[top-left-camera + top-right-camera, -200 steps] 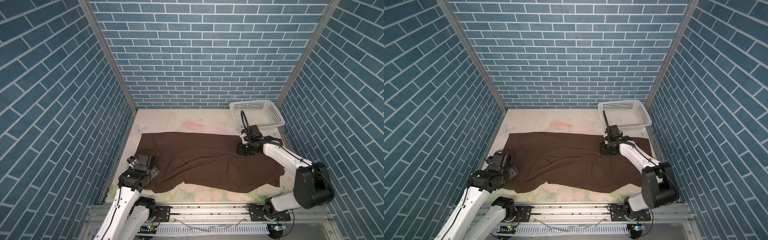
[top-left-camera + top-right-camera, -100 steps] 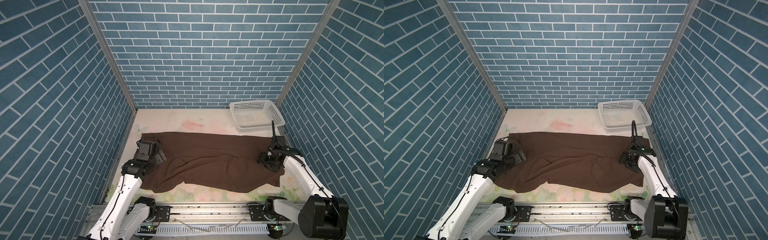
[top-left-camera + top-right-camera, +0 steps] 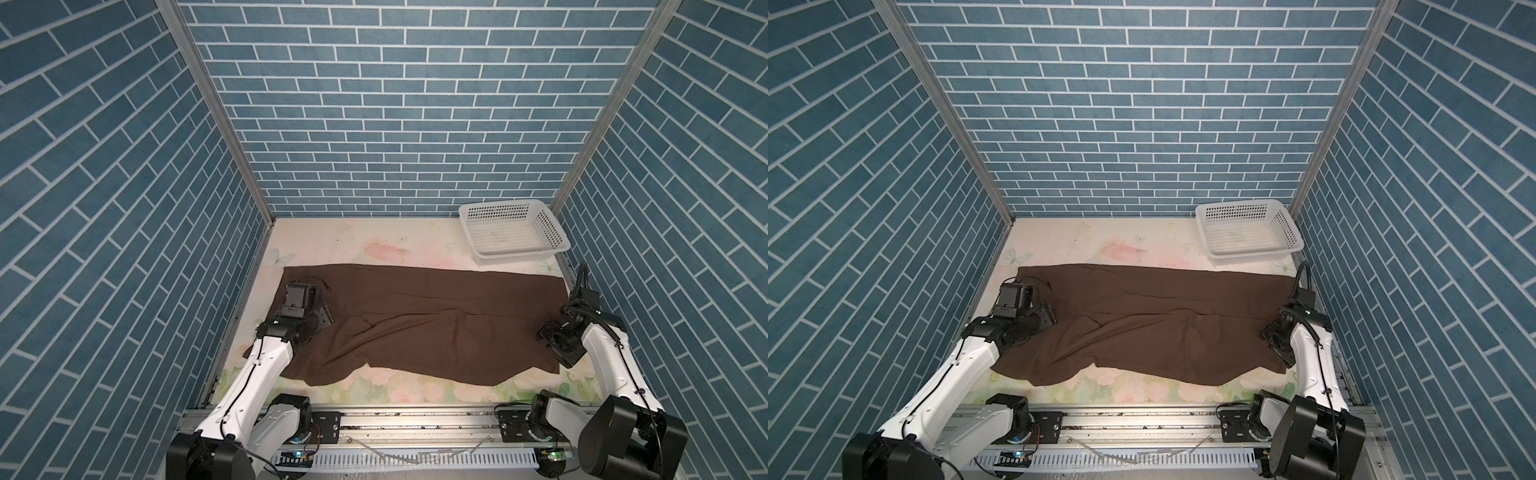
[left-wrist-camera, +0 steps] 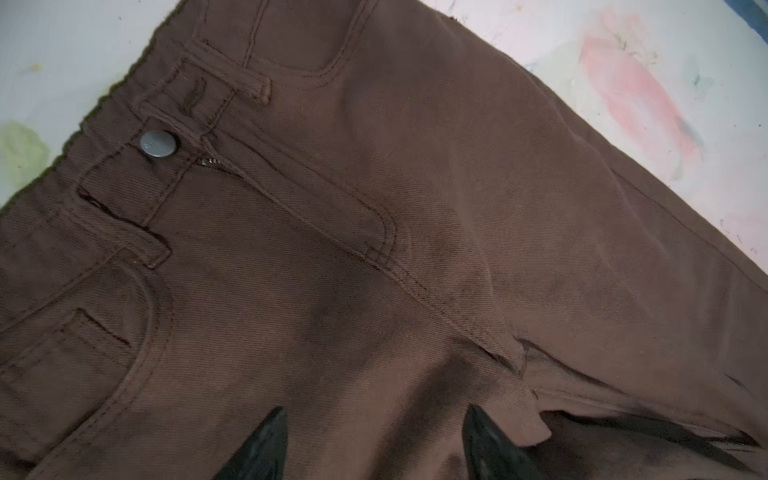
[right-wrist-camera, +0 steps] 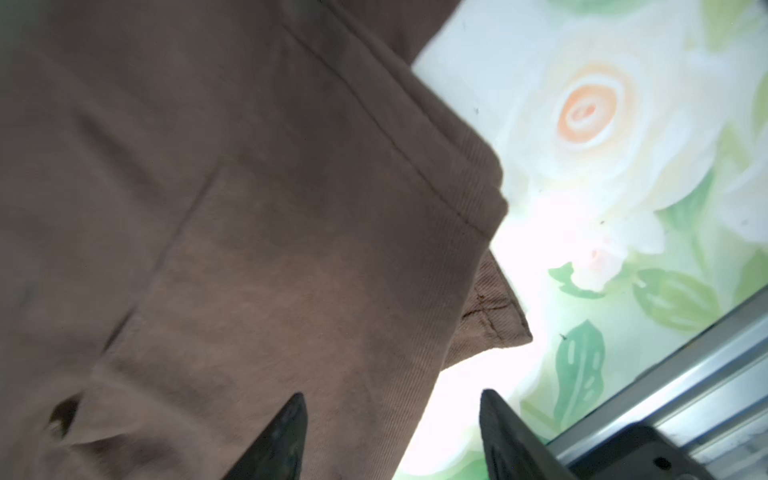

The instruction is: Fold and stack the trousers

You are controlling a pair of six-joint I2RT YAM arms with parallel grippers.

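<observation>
Jaws spread wide over the trousers (image 3: 415, 316), left gripper (image 4: 376, 436) at the waist, right gripper (image 5: 390, 428) at the hem corner, so best pinch both layers before lifting.

A: Any writing legible anywhere?
B: None. The metal button (image 4: 158, 144) on the trousers (image 4: 415, 232), well ahead of the left jaws, carries faint marks, too blurred to read.
</observation>
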